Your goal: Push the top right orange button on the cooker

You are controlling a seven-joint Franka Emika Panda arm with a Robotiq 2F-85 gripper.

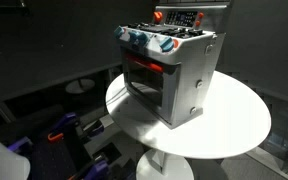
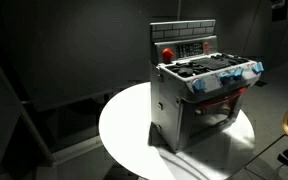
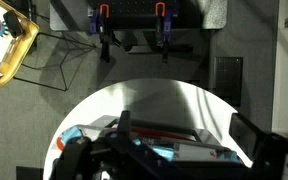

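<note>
Gripper [image 3: 184,140] spread above cooker [image 1: 179,80], round white table [image 1: 239,125]

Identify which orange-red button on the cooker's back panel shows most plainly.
The left-end button, facing the cooker's front: big and bright in both exterior views. The one at the right end looks smaller.

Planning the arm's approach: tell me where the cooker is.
In both exterior views the cooker stands upright on the round white table, off-centre, near one edge.
</note>
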